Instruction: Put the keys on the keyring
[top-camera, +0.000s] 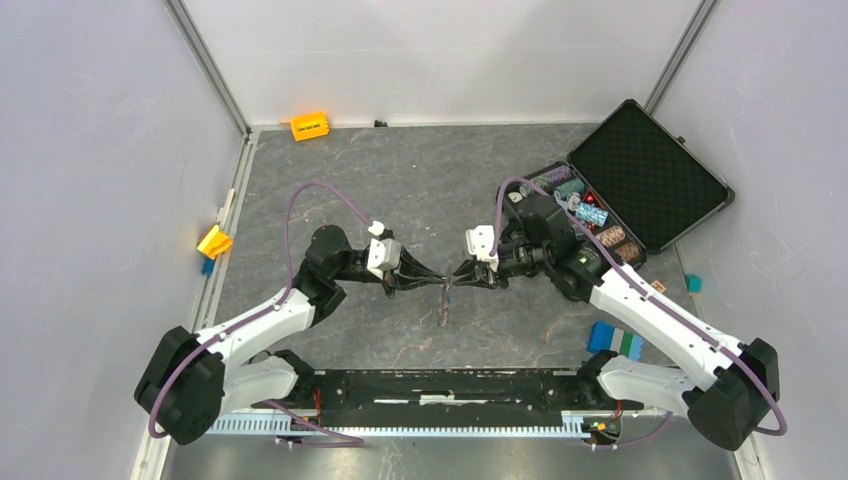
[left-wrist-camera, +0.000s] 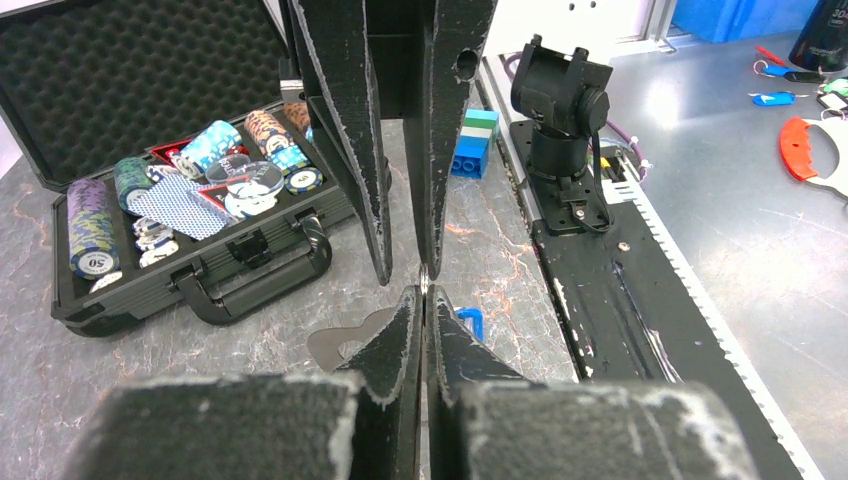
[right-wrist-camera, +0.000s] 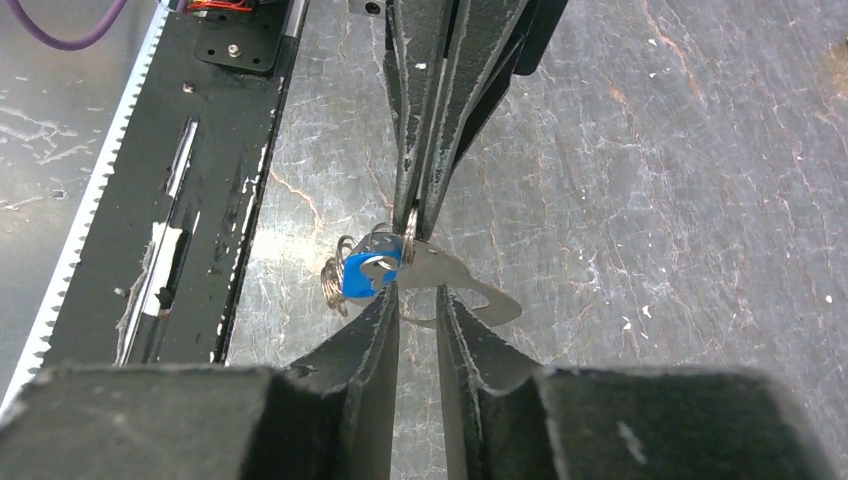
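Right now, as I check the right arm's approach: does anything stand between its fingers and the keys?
Nothing visible does. The left fingers pinch the keyring from the opposite side. The silver key and blue key sit right at the tips of the right fingers, with only table beneath.

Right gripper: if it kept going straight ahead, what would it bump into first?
Probably the bunch of keys right at the right gripper tips, the blue key nearest. The left gripper, shut on that bunch, comes just behind.

Blue-capped key (right-wrist-camera: 360, 277), silver keyring (right-wrist-camera: 331, 283), grey marbled table (top-camera: 420, 180), black case (top-camera: 650, 170)
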